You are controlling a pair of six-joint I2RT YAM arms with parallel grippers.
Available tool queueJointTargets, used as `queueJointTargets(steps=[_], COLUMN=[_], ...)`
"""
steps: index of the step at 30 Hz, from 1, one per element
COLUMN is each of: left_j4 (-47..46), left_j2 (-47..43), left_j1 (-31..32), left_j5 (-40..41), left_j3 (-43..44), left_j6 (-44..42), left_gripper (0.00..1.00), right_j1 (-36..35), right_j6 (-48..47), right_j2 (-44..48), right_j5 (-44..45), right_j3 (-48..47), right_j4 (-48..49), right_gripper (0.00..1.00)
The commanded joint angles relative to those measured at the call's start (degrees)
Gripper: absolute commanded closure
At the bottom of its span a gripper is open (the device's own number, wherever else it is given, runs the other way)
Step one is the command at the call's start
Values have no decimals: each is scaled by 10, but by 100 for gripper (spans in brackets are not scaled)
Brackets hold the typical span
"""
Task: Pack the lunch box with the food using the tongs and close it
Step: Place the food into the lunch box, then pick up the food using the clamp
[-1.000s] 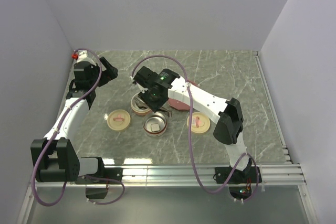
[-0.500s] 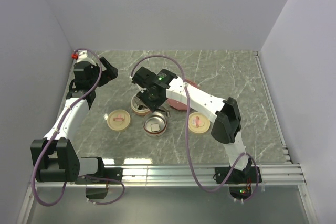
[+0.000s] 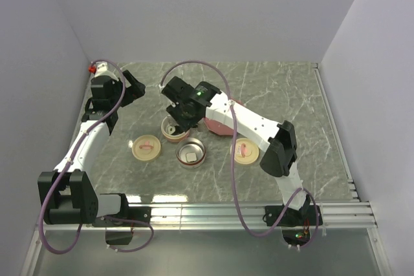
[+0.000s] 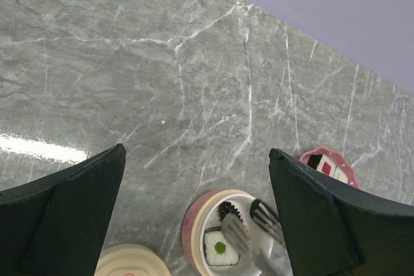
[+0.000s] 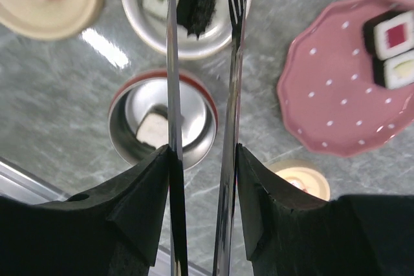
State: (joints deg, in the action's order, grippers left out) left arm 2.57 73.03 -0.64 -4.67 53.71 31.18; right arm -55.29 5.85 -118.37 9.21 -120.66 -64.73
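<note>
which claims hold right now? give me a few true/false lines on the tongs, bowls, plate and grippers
1. The right gripper holds the tongs. True.
2. The plate is empty. False: two pieces lie on it.
3. The left gripper is shut. False: it is open and holds nothing.
4. The bowl under the tong tips holds two pieces. True.
5. Both lids sit on bowls. False: both bowls are uncovered, with the lids lying beside them.

The white-linked left arm (image 3: pixel 87 143) and right arm (image 3: pixel 249 124) had black joints and thin purple cables (image 3: pixel 194 63). The left gripper's (image 4: pixel 195 152) fingers (image 4: pixel 71 218) were matte black wedges.
</note>
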Motion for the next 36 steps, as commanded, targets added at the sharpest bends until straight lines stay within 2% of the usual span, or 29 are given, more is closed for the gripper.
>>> queueJointTargets(steps=[1,7,21,36], left_j4=[-21,-22,-20,-15], left_j2=[-10,-11,-9,3], left_j1=[3,2,3,2], left_j5=[-3,-1,4,4], left_j3=[12,10,13,25], left_j6=[8,8,5,2], left_gripper=[1,1,0,1], right_j1=[11,45,179,208], right_j6=[15,21,22,33], right_j2=[39,65,148,178], right_j5=[27,37,89,93], right_j3=[-55,-54,127,240], right_j4=[15,16,58,93], right_gripper=[49,49,49,49])
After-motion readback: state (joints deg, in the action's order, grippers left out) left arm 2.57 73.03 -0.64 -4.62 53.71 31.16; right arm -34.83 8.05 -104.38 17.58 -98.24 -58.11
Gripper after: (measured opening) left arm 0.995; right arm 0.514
